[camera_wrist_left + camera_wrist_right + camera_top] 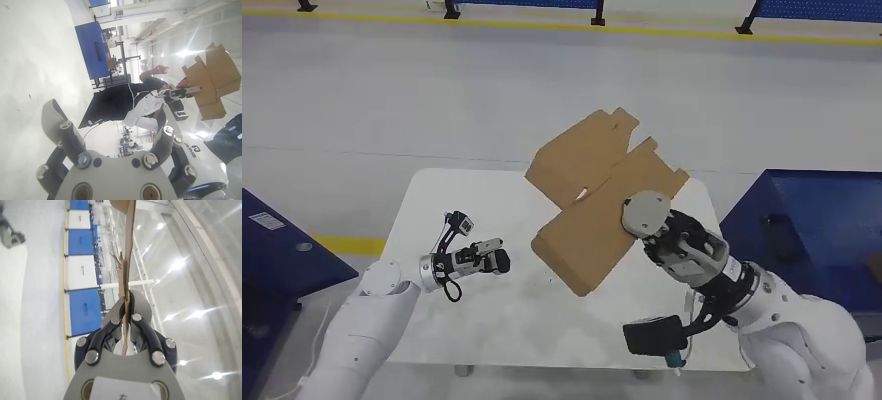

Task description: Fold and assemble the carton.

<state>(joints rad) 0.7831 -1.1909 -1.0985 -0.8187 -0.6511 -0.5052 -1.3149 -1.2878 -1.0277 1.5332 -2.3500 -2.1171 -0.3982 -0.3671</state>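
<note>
Right end effector (126, 298) is clenched on the edge of the carton (587, 205), holding the flat blank tilted in the air above the far right side of the tabletop (492, 330). This likely leaves the panels free for folding. Left end effector (492, 258) is released and empty, low over the tabletop, well apart from the carton. Carton's long axis runs near-to-far, notched flaps pointing away from the robot.

Factory hall, blue partition panels (84, 311).
</note>
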